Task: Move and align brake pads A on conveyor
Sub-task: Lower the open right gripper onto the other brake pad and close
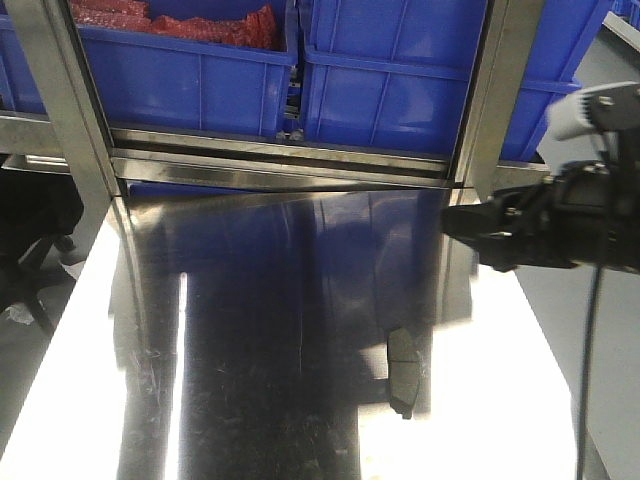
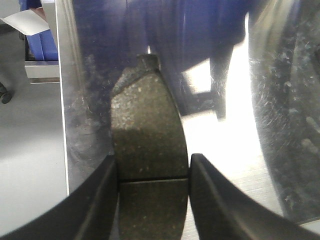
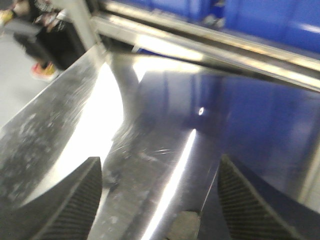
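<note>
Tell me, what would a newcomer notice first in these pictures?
A dark brake pad is held by the left gripper, over the shiny steel table. Bright blue bins line the back, and a second pad lies alone on the table, right of centre.

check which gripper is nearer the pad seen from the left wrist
Left. The left gripper has its fingers against both sides of the pad, at the groove. The right gripper hangs open over the steel table, gripping nothing.

Shiny scratched steel table (image 1: 250, 400), blue reflections, one dark brake pad (image 1: 404, 372) lying flat right of centre
</note>
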